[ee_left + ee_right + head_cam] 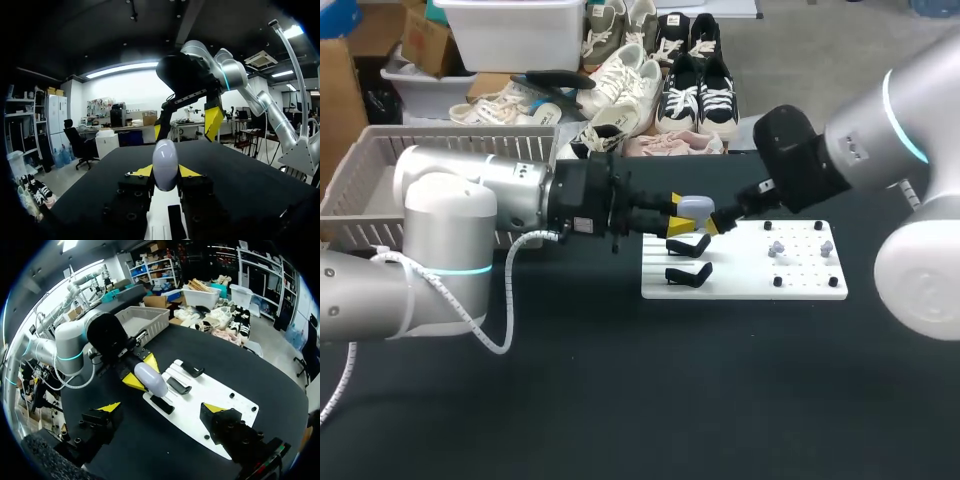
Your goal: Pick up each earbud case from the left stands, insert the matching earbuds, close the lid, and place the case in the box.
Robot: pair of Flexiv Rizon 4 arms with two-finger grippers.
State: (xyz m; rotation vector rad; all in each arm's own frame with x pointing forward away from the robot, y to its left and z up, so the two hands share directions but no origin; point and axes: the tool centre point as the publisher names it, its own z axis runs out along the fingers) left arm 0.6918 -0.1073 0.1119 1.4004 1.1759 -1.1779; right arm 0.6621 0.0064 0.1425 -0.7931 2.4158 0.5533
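- Earbud case [695, 207], pale lavender-grey with its lid closed, was held in the air above the left end of a white board [750, 288].
- Left jaws were clamped on the case from two sides. Their yellow fingertips [142, 171] pressed against its lower half, and its rounded top stood clear above them.
- Left arm [510, 195] reached in level from the left, above the surface, and ended at the case.
- Right jaws were spread wide and held nothing. Their yellow fingertips [109, 406] stood far apart and pointed toward the case.
- From the left wrist view, the right fingertips [214, 120] hung just beyond the case, one on either side of it and not touching it.
- Right arm [860, 150] came in from the upper right and angled down toward the board's left end.
- Black stands [688, 246] sat in a row on the board's left part. Two of them showed below the held case in the head view.
- Two small pale earbuds [777, 247] sat among black pegs on the board's right half, well apart from the case.
- Grey slotted basket [360, 190] sat at the far left of the surface, behind the left arm.
- Black surface [620, 400] carried both the board and the basket.
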